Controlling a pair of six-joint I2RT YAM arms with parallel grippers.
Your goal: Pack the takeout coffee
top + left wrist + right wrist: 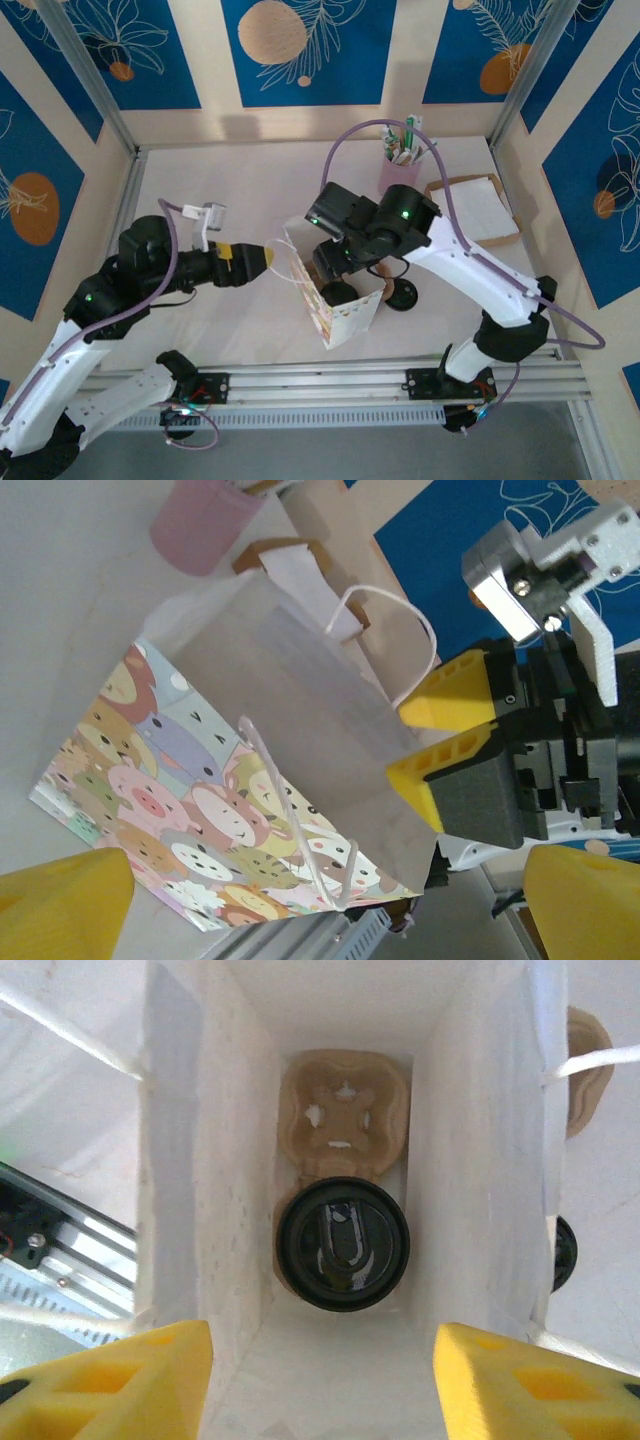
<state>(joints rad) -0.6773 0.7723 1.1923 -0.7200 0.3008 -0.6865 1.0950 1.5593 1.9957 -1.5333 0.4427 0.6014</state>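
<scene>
Takeout coffee straight below my right end effector, seated in cardboard carrier at bag bottom, likely for upright hold. Right fingers apart, empty. Left end effector released beside bag.

White tabletop boxed in by printed walls

A pale tabletop fills the middle of the frame under soft, even light. Blue wall panels with white leaf outlines and orange discs alternate with cream strips across the top and sides. Silver posts slant in the upper corners, and aluminium rails run along the bottom.
</scene>
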